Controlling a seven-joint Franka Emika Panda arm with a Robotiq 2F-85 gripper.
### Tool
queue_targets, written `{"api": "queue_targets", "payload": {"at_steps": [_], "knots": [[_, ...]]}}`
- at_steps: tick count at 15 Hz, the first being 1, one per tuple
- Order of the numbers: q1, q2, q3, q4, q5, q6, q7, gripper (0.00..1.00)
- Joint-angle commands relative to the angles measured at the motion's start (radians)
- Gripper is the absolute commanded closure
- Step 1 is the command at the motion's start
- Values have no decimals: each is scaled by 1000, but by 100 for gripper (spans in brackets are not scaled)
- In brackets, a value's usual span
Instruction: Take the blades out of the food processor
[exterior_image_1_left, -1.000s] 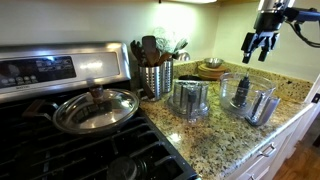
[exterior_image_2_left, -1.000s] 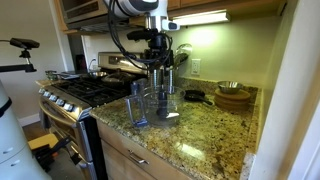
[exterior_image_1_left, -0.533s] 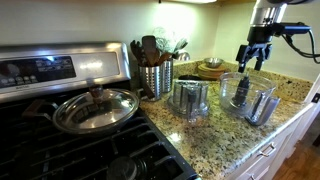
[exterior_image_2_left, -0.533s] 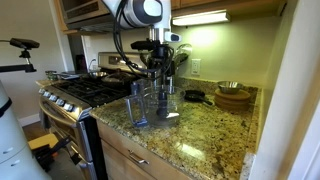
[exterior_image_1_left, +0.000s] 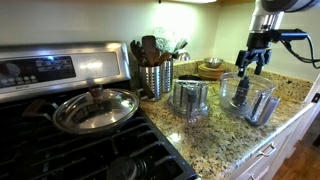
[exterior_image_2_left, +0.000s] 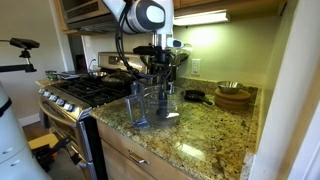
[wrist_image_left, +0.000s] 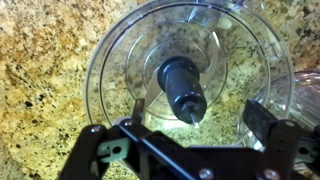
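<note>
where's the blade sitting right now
In the wrist view the blade sits upright at the centre of the clear bowl; in an exterior view that bowl stands on the granite counter right of the clear plastic lid, under the open gripper.

Glossy stone, clear plastic, bright steel.
The worktop (wrist_image_left: 40, 60) is polished speckled granite; the bowl (wrist_image_left: 105, 45) is smooth clear plastic around a dark matt plastic hub (wrist_image_left: 183, 80) with thin metal blades (wrist_image_left: 143, 100). The claw (wrist_image_left: 180, 130) is matt black. The pan lid (exterior_image_1_left: 95, 108) and utensil pot (exterior_image_1_left: 155, 80) are shiny steel.
</note>
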Motion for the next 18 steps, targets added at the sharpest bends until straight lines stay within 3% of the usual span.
{"api": "queue_targets", "payload": {"at_steps": [1, 7, 13, 18], "knots": [[-9, 0, 8, 2, 0, -2, 0, 0], [-12, 49, 6, 19, 5, 7, 19, 0], [-14, 76, 5, 11, 19, 92, -1, 0], [-19, 80, 0, 10, 41, 77, 7, 0]]}}
